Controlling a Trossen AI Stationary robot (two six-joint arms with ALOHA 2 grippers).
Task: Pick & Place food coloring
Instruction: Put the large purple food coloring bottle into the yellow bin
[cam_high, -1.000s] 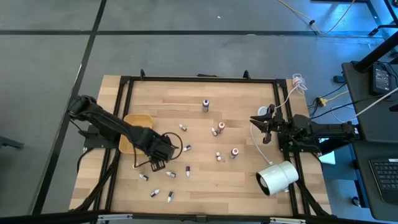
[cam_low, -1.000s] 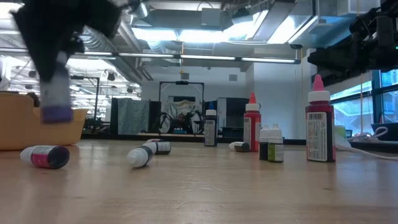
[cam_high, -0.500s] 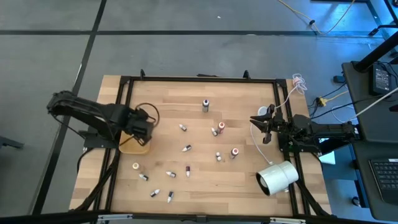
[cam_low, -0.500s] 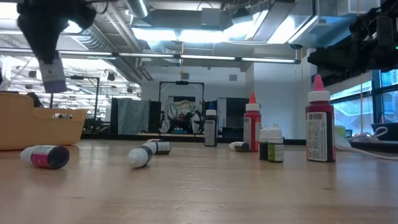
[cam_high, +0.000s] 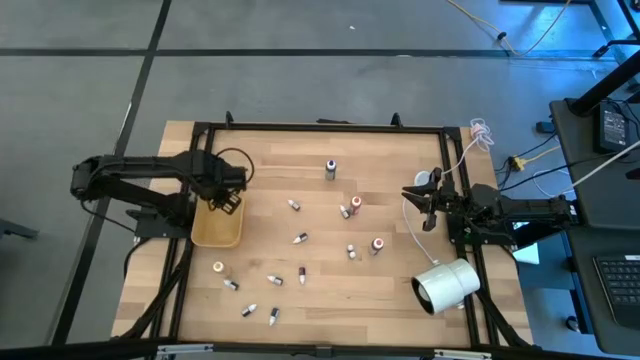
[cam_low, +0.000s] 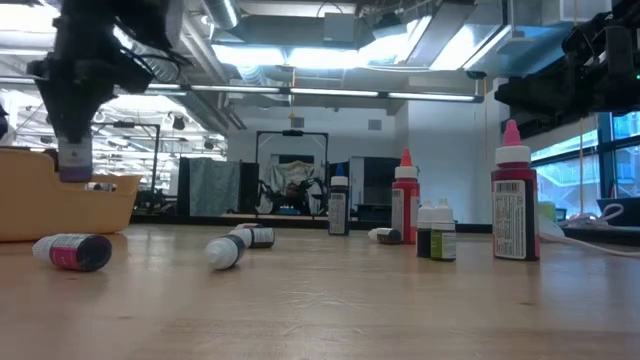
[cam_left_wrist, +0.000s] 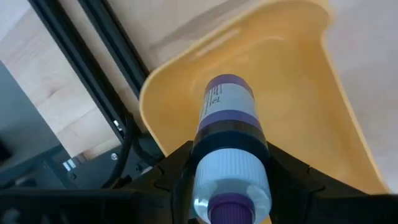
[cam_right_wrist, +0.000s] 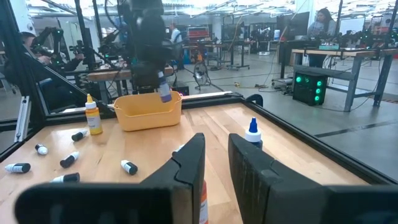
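Left gripper (cam_high: 226, 196) clamped on a purple-banded bottle (cam_left_wrist: 227, 118), hanging over the tan tray (cam_high: 219, 232) at the table's left edge, other small bottles (cam_high: 301, 238) scattered on the wooden table (cam_high: 390, 160), right gripper (cam_high: 428, 201) partly open, idle at the right edge.

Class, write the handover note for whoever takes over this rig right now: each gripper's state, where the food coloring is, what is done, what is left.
Left gripper: shut on a purple-banded bottle, held over the tan tray at the table's left side, not yet released.
Right gripper: partly open, empty, parked at the right edge near the white cylinder.
Bottles: about a dozen scattered on the table. Most lie on their sides; a few stand, such as the red-capped one.
Done: one bottle carried to the tray. Whether others already lie in it is not clear.
Left: drop this bottle, then fetch the rest.
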